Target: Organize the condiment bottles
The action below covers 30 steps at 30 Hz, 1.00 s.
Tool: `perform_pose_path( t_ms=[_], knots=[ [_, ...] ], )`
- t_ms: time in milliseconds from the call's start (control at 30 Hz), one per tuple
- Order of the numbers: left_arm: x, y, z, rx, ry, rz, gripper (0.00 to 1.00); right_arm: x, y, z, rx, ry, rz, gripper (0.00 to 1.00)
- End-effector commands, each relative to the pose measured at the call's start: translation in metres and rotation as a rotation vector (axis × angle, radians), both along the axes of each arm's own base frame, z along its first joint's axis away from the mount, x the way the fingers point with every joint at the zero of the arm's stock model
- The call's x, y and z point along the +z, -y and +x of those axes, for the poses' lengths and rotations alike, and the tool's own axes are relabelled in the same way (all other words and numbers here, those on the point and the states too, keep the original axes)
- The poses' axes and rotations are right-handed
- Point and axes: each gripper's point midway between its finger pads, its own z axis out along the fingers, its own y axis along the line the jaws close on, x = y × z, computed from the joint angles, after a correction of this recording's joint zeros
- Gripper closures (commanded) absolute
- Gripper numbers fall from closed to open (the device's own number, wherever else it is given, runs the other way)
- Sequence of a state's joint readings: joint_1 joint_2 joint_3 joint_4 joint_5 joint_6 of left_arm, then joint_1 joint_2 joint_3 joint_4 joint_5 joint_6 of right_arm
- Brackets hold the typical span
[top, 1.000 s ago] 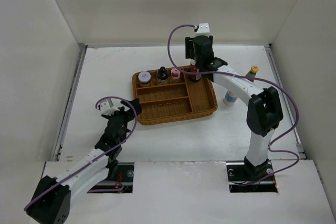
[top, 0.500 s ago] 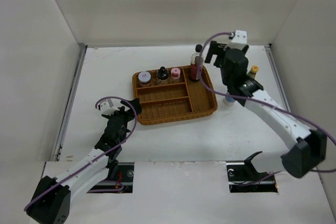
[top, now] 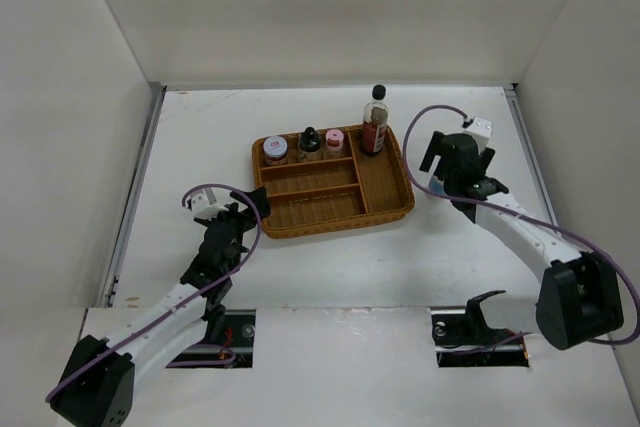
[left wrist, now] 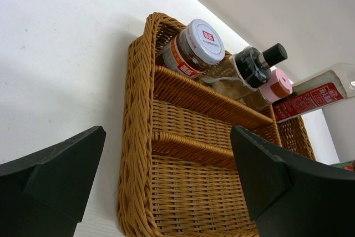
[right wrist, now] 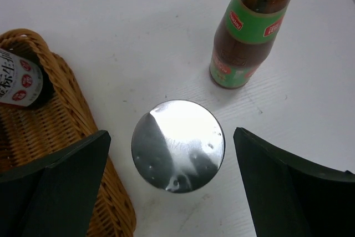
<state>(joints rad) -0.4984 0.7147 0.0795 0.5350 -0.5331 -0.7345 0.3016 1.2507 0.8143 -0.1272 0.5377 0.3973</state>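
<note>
Ken: Right arm has swung off the wicker tray [top: 300, 219] since a second ago, and the tall dark-sauce bottle [top: 375, 123] it was over now stands free in the tray's back-right corner.

Rosa: So that one is placed. What else is in?

Ken: Along the back row, the short jar [left wrist: 194, 45], the small black-capped bottle [left wrist: 258, 65] and the pink-capped shaker [left wrist: 275, 86], all upright beside each other. Two are still out on the table to the right of the tray: the silver-capped bottle [right wrist: 178, 154] just beside the rim, and the yellow-capped bottle [right wrist: 249, 26] a little farther off.

Rosa: Where is the right gripper [right wrist: 171, 135]?

Ken: Above the silver cap, jaws spread wide with the cap centred between them, gripping nothing. I judge this to be the approach for the fifth bottle.

Rosa: Then the next move calls for a straight descent past the cap, closing on the body without knocking the tray wall.

Ken: Agreed. The left gripper [left wrist: 167, 132] sits wide open too, empty, near the tray's front-left side.
</note>
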Motion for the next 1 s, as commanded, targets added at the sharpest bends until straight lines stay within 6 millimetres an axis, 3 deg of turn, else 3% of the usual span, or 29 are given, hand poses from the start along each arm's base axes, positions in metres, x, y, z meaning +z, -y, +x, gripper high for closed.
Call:
perform_pose_path(
  t_ms=[0, 133, 200, 267, 367, 500, 700, 967],
  knots=[
    [0.011, 0.002, 0.001, -0.009, 0.043, -0.034, 0.0, 0.016, -0.004, 0.022, -0.003, 0.082, 0.068, 0.0],
    [0.014, 0.004, 0.0, -0.016, 0.051, -0.039, 0.0, 0.019, 0.004, 0.033, -0.024, 0.086, 0.04, 0.33],
    [0.013, 0.001, 0.0, -0.009, 0.05, -0.038, 0.0, 0.035, 0.008, 0.03, -0.042, 0.12, 0.027, 0.44],
    [0.012, 0.0, 0.0, -0.006, 0.047, -0.036, 0.0, 0.068, 0.012, 0.025, -0.062, 0.194, 0.005, 0.47],
    [0.014, 0.003, 0.0, -0.015, 0.05, -0.038, 0.0, 0.116, -0.015, 0.014, 0.001, 0.302, -0.005, 0.48],
    [0.008, 0.002, 0.002, -0.011, 0.032, -0.032, 0.0, 0.142, -0.059, 0.015, 0.12, 0.347, 0.019, 0.48],
    [0.01, 0.001, 0.002, -0.005, 0.038, -0.034, 0.0, 0.139, -0.132, 0.037, 0.298, 0.372, 0.09, 0.47],
    [0.01, 0.001, 0.001, -0.008, 0.038, -0.036, 0.0, 0.106, -0.162, 0.075, 0.323, 0.346, 0.088, 0.44]
  ],
)
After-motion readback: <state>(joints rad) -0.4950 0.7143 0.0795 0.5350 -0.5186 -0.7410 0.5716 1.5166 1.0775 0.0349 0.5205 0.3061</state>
